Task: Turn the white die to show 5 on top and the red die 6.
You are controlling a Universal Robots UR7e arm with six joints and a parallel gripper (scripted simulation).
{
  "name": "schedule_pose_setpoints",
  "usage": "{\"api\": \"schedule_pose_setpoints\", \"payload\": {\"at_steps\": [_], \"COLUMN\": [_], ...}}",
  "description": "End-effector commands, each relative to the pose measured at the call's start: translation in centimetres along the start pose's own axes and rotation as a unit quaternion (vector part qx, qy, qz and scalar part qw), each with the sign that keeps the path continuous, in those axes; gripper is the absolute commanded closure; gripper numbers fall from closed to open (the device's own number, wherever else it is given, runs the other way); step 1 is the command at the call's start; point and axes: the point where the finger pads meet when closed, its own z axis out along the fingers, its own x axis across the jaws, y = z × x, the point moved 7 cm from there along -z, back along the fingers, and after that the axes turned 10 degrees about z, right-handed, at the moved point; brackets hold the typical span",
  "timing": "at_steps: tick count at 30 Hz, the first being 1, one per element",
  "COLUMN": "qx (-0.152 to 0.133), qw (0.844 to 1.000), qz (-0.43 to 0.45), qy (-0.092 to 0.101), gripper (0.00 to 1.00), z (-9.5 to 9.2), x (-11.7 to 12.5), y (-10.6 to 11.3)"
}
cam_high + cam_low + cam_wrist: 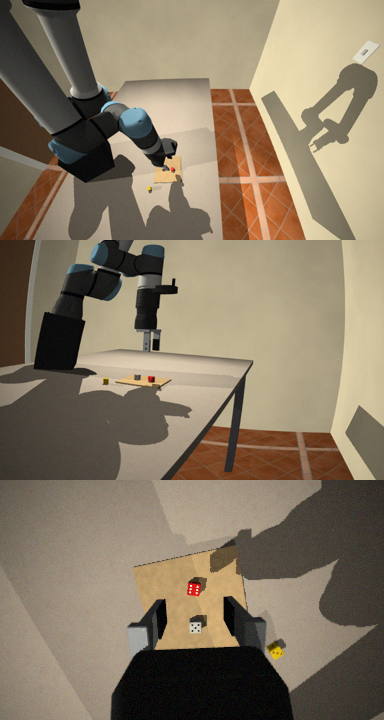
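The tan mat (192, 602) lies flat on the table; it also shows in the exterior view (143, 380) and the top view (168, 170). The white die (195, 626) sits on it with five pips up; it shows in the exterior view too (137, 376). The red die (194, 588) sits on the mat beside it with six pips up, also seen in the exterior view (151, 378) and the top view (172, 169). The yellow die (275, 651) (105, 380) (149, 188) lies on the table off the mat. My gripper (194, 609) (151, 348) hangs open and empty well above the white die.
The table's right edge (226, 404) drops to a tiled floor. The arm's black base (58, 340) stands at the table's back left. Large arm shadows cover the near table.
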Motion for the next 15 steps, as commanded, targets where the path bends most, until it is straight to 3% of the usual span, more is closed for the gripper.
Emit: {"api": "schedule_pose_setpoints", "payload": {"at_steps": [1, 15], "qx": [0.001, 0.001], "qw": [1.0, 1.0], "qz": [0.0, 0.0], "qy": [0.0, 0.0], "gripper": [0.0, 0.0], "z": [-0.2, -3.6], "x": [0.0, 0.0], "y": [0.0, 0.0]}}
